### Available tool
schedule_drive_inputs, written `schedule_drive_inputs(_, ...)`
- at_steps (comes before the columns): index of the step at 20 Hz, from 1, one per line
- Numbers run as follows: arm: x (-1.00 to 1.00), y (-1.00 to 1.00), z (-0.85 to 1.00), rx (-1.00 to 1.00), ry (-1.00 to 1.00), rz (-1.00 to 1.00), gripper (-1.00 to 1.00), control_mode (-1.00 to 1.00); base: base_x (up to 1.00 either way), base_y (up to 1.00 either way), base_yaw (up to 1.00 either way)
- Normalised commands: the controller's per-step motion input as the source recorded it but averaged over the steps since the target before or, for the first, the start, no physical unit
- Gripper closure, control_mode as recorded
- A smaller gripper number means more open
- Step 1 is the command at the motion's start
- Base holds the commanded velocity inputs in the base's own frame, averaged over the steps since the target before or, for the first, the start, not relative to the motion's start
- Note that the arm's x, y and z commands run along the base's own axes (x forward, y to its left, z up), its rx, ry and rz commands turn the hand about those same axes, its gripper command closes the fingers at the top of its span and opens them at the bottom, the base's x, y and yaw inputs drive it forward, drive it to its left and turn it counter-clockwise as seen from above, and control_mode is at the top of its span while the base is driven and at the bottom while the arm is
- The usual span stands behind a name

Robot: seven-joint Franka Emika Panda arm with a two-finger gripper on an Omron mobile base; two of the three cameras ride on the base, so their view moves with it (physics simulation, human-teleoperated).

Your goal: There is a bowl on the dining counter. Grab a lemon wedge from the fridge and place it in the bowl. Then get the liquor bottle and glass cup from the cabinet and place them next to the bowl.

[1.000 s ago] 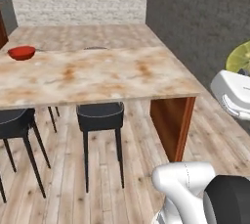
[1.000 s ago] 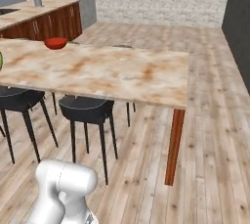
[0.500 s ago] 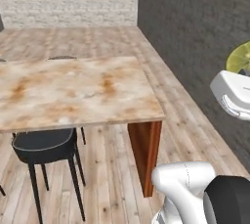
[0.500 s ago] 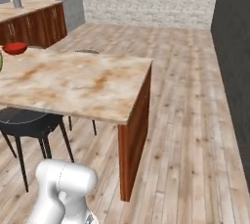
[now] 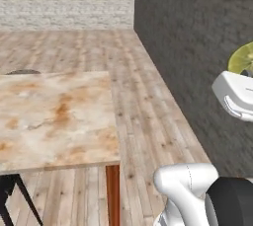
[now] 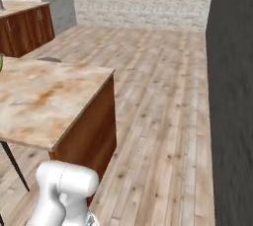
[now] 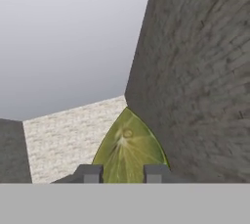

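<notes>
My gripper (image 7: pixel 122 173) is shut on a yellow-green lemon wedge (image 7: pixel 128 149), whose cut face looks at the hand camera between the two dark fingertips. In the left base view the lemon wedge (image 5: pixel 242 58) pokes up at the right edge above the white hand. The marble-topped dining counter (image 5: pixel 54 116) lies at the left of both base views, its end corner (image 6: pixel 74 106) toward me. The bowl, fridge, cabinet, liquor bottle and glass cup are out of view.
A dark grey wall (image 5: pixel 197 47) runs along the right side. Open plank floor (image 6: pixel 163 111) stretches between it and the counter's end. A black stool (image 5: pixel 10 190) stands under the counter. Brown kitchen units (image 6: pixel 24 32) line the far left.
The whole picture has shifted: the base has moved sideways to the right, so the counter slid left and the red bowl left both views. The lemon wedge stays in the gripper.
</notes>
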Motion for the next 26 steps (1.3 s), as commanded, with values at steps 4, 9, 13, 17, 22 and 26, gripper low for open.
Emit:
schedule_drive_inputs(4, 0.0, 0.0, 0.0, 0.0, 0.0, 0.0, 1.0, 1.0, 0.76, -0.98, 0.13)
schedule_drive_inputs(9, 0.0, 0.0, 0.0, 0.0, 0.0, 0.0, 1.0, 1.0, 0.89, -0.74, 0.25)
schedule_drive_inputs(13, 0.0, 0.0, 0.0, 0.0, 0.0, 0.0, 1.0, 1.0, 0.91, -0.6, 0.33)
schedule_drive_inputs(17, 0.0, 0.0, 0.0, 0.0, 0.0, 0.0, 1.0, 1.0, 0.9, -0.55, 0.37)
schedule_drive_inputs(22, 0.0, 0.0, 0.0, 0.0, 0.0, 0.0, 1.0, 1.0, 0.88, -0.62, 0.35)
schedule_drive_inputs(26, 0.0, 0.0, 0.0, 0.0, 0.0, 0.0, 1.0, 1.0, 0.84, -0.63, 0.34)
